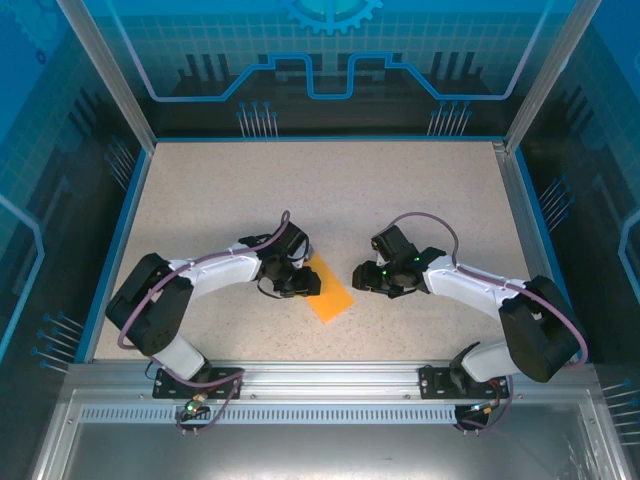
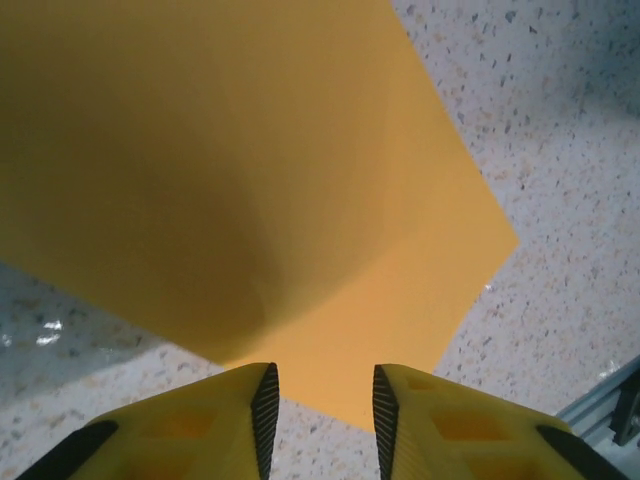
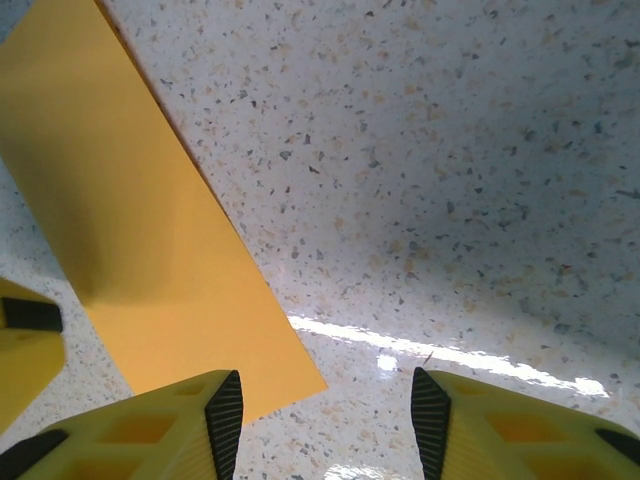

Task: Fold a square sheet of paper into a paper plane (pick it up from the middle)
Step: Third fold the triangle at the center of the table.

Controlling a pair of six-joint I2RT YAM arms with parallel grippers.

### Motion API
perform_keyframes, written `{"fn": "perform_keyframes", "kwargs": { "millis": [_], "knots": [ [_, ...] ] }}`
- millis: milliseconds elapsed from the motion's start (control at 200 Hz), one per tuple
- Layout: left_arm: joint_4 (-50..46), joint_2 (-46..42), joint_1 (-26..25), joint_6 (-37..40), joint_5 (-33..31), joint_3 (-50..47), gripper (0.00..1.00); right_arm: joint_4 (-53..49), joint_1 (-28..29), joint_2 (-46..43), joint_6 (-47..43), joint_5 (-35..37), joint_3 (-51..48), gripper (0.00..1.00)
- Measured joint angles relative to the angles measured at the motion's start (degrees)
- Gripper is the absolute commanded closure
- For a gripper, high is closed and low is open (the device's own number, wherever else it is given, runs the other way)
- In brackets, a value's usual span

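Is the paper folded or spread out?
Folded: the square sheet of paper is doubled over into a rectangle, slightly bowed.

square sheet of paper (image 2: 250, 150): matt, smooth | table (image 3: 450, 150): speckled, perhaps laminate

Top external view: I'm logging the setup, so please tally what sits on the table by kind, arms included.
Orange-yellow paper sheet: 1
Robot arms: 2 (left arm, right arm)
Total: 3

The square sheet of paper (image 1: 333, 297), plain orange-yellow, lies folded in half, turned slantwise.
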Motion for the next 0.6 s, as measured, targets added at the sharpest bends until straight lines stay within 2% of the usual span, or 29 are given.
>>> {"fn": "perform_keyframes", "kwargs": {
  "millis": [125,600],
  "knots": [
    [0.02,2.56,-0.37,0.46,-0.7,1.84,0.74,0.96,-0.31,0.0,-0.13,-0.81,-0.24,0.49],
    [-0.22,5.2,-0.42,1.53,-3.52,1.4,0.78,3.87,-0.74,3.91,-0.33,-4.55,-0.22,0.49]
  ]
}}
